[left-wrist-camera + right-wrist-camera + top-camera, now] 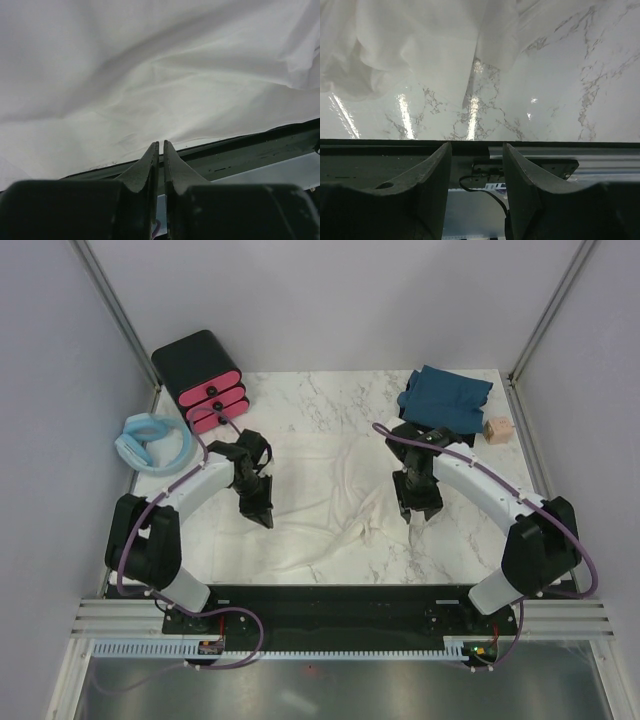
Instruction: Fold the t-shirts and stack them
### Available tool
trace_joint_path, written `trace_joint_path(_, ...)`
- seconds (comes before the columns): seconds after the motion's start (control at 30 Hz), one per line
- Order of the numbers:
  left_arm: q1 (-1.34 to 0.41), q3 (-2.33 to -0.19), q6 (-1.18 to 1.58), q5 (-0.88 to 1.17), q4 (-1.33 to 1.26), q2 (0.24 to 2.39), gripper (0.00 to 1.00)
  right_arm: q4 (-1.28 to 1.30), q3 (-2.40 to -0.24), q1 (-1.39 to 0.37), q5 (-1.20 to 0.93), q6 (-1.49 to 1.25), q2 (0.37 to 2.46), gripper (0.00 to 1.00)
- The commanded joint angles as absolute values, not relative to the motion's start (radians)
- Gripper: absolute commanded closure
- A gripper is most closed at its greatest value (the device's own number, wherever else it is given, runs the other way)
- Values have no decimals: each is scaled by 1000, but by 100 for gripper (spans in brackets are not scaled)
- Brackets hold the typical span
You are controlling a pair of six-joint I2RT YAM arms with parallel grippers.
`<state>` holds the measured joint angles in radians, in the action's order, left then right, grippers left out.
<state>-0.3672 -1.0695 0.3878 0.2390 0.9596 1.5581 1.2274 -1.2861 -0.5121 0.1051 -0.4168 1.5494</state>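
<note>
Bare marble (460,550) right of cream shirt (320,500) (drawer box (195,365), teal shirt (445,395) far back)

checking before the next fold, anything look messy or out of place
The white t-shirt lies rumpled mid-table, creased and bunched toward its right side rather than flat. The teal t-shirt sits folded at the far right corner. Nothing looks spilled or damaged.

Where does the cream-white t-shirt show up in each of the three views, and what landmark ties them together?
Top external: the white t-shirt lies rumpled mid-table, between the two arms.
Left wrist: it fills the upper part of the frame.
Right wrist: it sits upper left to top centre.
Shared landmark: the black base plate at the table's near edge, a dark band in both wrist views.
</note>
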Motion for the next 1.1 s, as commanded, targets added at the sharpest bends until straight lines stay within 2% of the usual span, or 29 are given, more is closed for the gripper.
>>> trace_joint_path(0.0, -370, -1123, 383, 261, 945, 1572, 86, 1166, -1214, -512, 77, -436, 1545, 47)
trace_joint_path(0.33, -371, -1092, 383, 258, 946, 1563, 86, 1008, -1006, -529, -37, -451, 1551, 46)
trace_joint_path(0.87, -371, -1111, 390, 249, 957, 1566, 87, 865, -953, -535, -44, -448, 1664, 46)
trace_joint_path(1.0, -371, -1111, 393, 247, 959, 1566, 87, 870, -963, -535, -44, -440, 1651, 65)
trace_joint_path(1.07, -371, -1108, 396, 245, 956, 1566, 87, 879, -971, -535, -40, -439, 1625, 79)
